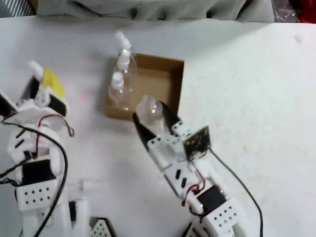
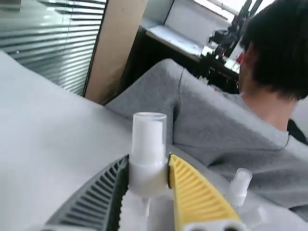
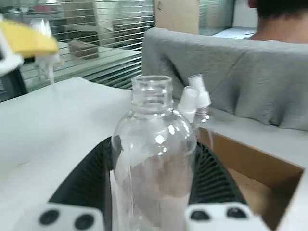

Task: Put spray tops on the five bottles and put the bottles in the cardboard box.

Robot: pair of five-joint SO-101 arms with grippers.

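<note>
While what look like three capped bottles [image 1: 121, 74] stand at the left wall of the cardboard box [image 1: 163, 81], seemingly inside it, the job is a little past halfway by my reckoning. My right tool [image 3: 154, 159] is closed around the belly of a fourth bottle [image 3: 153, 120], held upright just in front of the box, its threaded neck bare. My left tool [image 2: 148, 166] is pinched on a spray top [image 2: 148, 144], gripping its collar, well apart from that bottle over the tabletop [image 1: 256, 74]. Left to do: seat this top, box the bottle, then deal with a fifth, which I cannot find here. A small white piece [image 1: 89, 185] by my left arm's base may be its top.

The bottle is clear, thin-walled plastic, round-shouldered and glossy. The spray top is smooth white plastic with a translucent cylindrical cap. My left tool's jaws are ribbed, one grey, one yellow. The box is plain brown card, open-topped with square walls.
</note>
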